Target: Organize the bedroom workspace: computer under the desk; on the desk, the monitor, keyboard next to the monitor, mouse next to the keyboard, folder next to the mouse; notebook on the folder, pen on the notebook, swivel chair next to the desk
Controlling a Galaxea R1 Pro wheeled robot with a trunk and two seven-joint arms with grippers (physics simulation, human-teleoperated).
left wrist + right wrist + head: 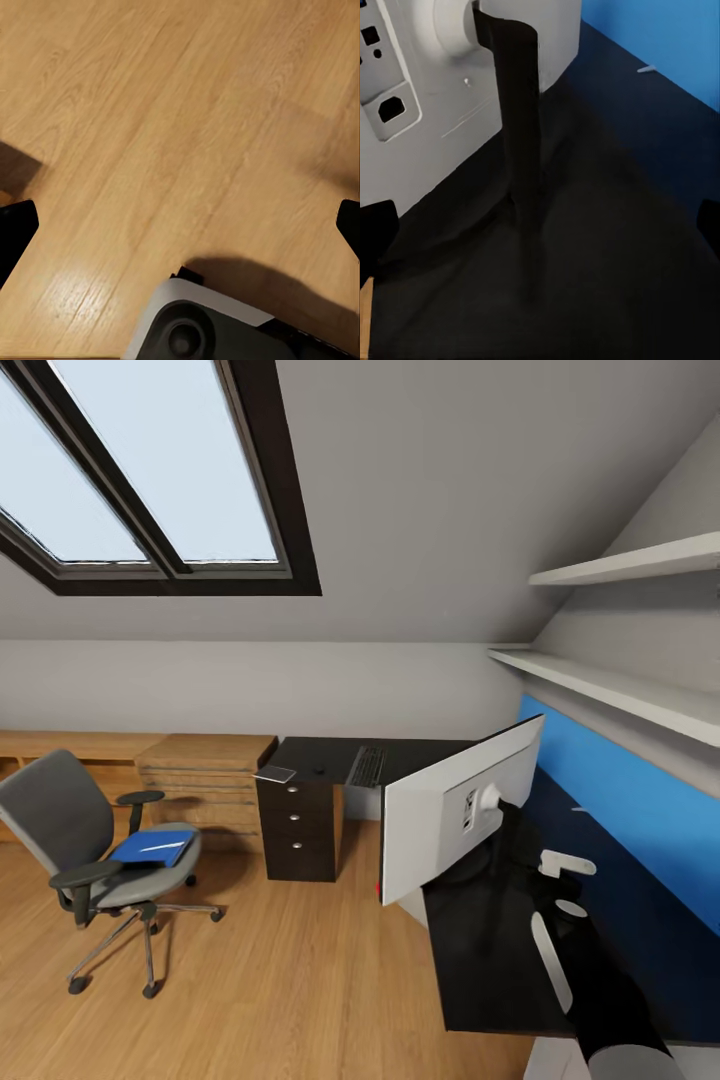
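Observation:
The monitor (440,815) stands on the black desk (490,960) with its pale back toward me, on a thin black stand (521,135). My right arm (610,1010) reaches over the desk behind it. The right gripper (541,229) is open, the stand straight ahead between its spread fingertips and apart from them. The keyboard (368,765), the tiny mouse (320,769) and the grey notebook (275,773) lie on the desk's far wing. A white pen (649,69) rests by the blue wall. The blue folder (150,848) lies on the swivel chair (80,840). My left gripper (184,223) hangs open over the floor. The computer is hidden.
A dark three-drawer unit (298,825) stands under the far wing, with a light wooden cabinet (205,780) beside it. Two white shelves (610,685) jut out above the desk. Wooden floor (280,980) stretches between chair and desk. My own base (210,330) lies below the left gripper.

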